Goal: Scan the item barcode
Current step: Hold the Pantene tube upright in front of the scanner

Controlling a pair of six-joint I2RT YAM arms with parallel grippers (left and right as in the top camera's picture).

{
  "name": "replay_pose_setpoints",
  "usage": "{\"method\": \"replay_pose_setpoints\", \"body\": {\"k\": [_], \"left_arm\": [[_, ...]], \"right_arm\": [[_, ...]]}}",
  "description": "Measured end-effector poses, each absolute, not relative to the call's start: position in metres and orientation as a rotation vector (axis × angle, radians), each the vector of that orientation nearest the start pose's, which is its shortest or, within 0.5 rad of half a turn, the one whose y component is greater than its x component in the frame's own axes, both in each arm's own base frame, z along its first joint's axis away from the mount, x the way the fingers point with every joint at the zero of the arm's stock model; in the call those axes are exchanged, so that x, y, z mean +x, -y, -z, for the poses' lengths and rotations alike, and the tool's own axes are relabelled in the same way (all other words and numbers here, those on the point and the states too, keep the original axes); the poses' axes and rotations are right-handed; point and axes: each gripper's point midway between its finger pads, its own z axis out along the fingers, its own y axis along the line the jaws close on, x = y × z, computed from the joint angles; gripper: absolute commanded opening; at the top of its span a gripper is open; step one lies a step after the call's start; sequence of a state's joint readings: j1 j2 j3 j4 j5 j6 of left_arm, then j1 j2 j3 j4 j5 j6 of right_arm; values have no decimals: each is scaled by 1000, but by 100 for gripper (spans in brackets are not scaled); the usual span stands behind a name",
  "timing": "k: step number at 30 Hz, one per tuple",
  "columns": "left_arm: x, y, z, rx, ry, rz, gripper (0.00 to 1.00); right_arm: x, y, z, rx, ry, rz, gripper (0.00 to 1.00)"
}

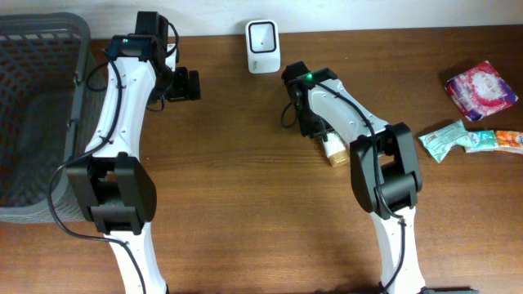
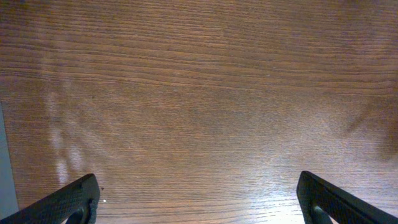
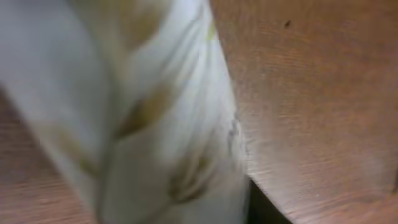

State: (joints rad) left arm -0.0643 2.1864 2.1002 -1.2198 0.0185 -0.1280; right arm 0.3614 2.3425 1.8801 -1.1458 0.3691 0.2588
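Observation:
The item is a white and tan packet lying on the wooden table right of centre. My right gripper reaches down onto its upper end. In the right wrist view the packet is blurred and fills the space between the jaws, pressed against the dark finger at the bottom; the other finger is hidden behind it. The white barcode scanner stands at the table's back edge, above and left of that gripper. My left gripper hovers open over bare wood, with nothing between its fingertips.
A grey mesh basket fills the far left. At the right edge lie a pink and red packet, a pale green packet and a colourful wrapper.

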Motion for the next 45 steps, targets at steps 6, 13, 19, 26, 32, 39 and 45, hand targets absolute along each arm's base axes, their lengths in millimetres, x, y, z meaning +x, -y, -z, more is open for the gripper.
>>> {"method": "replay_pose_setpoints", "body": {"k": [6, 13, 19, 26, 32, 39, 45], "left_arm": [[485, 34, -130, -88, -2877, 63, 99], [485, 34, -130, -88, -2878, 63, 99], [485, 34, -130, -88, -2878, 63, 99], [485, 34, -130, -88, -2877, 63, 99], [485, 34, -130, -88, -2877, 63, 99], [485, 34, -130, -88, -2877, 63, 99], [485, 34, -130, -88, -2877, 63, 99]], "right_arm": [[431, -121, -32, -217, -3098, 361, 7], [465, -206, -115, -362, -2928, -589, 5], [478, -232, -198, -425, -2491, -1508, 5], [461, -238, -250, -469, -2224, -1933, 5], [458, -240, -259, -481, -2178, -1999, 5], [457, -246, -259, -571, -2126, -1958, 4], [466, -276, -273, -936, -1815, -1758, 4]]}}
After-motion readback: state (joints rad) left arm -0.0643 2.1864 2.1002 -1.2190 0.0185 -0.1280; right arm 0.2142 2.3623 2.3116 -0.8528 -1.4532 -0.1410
